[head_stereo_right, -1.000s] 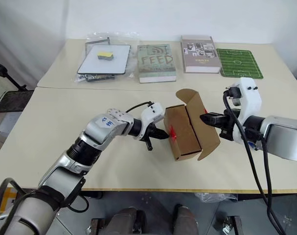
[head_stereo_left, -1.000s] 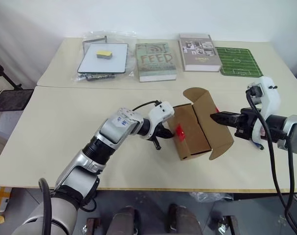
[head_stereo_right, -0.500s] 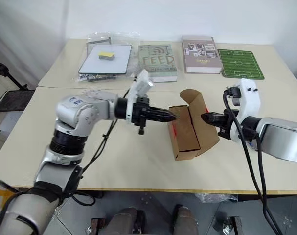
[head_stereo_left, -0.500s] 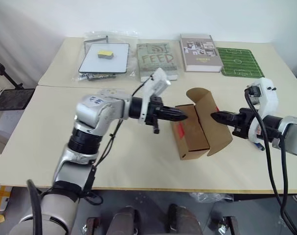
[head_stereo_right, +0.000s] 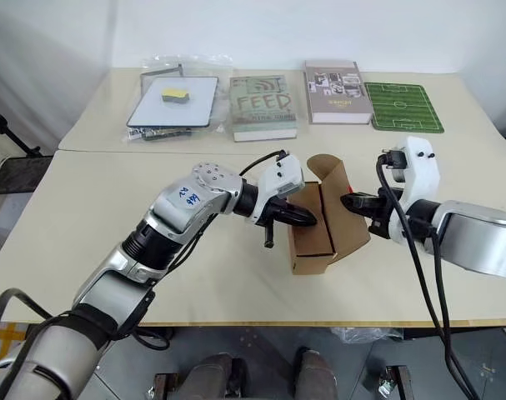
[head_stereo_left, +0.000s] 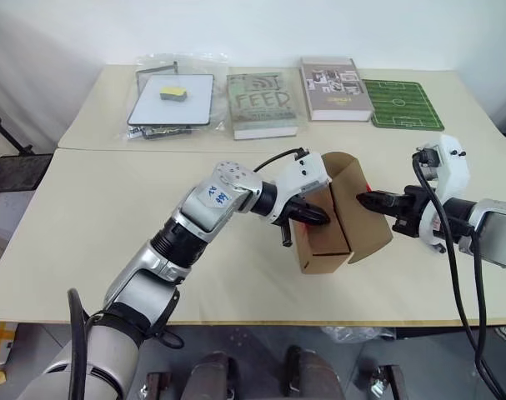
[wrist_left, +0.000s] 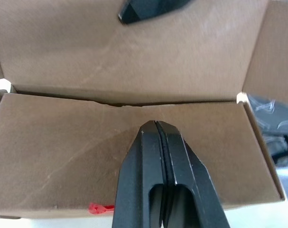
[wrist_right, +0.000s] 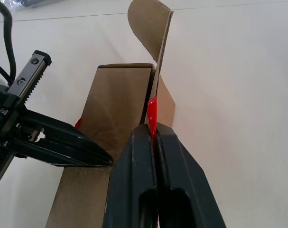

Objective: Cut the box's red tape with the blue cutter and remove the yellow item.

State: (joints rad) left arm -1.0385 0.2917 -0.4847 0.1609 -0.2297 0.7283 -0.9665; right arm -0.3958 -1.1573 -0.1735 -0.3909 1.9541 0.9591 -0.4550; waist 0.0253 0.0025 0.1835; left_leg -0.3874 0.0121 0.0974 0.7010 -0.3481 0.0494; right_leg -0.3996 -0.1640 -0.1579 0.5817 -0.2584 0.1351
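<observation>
So the box (head_stereo_left: 323, 237) is a small brown cardboard carton sitting on the near table, well in front of the FEED book (head_stereo_left: 262, 103). Its big tuck flap with a rounded end stands up, swung open on the side away from the book. Bits of red tape (wrist_right: 152, 112) cling to the flap's edge.

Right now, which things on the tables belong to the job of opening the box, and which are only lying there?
Job: box; red tape; lid flap, pinched by the right gripper; left gripper, shut, over the box.

Lying about: FEED book; second book; green football mat; whiteboard with yellow-and-grey eraser.
</observation>
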